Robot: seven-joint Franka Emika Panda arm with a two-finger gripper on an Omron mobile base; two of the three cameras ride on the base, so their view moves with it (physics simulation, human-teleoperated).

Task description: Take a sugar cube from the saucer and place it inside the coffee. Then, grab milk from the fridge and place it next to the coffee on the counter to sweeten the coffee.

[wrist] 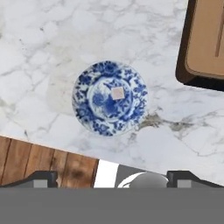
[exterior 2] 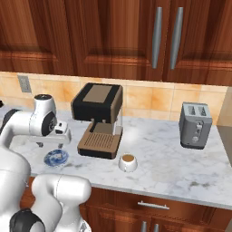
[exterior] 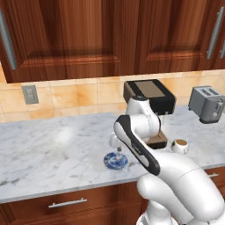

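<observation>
The saucer point(wrist: 110, 98) is seen near the front edge of the counter point(exterior: 52, 149), blue-patterned, round and shallow, with a small pale sugar cube point(wrist: 117, 92) lying close to its middle. Above it the gripper point(wrist: 112, 179) is held with its fingers spread wide and nothing between them. Just beside the saucer, the drip tray of the coffee machine point(exterior 2: 97, 118) is set, dark with a brown top. The coffee point(exterior 2: 128, 162) is found in a white cup in front of that machine, apart from the saucer. Farther back, a grey toaster point(exterior 2: 195, 124) is stood near the tiled wall.
</observation>
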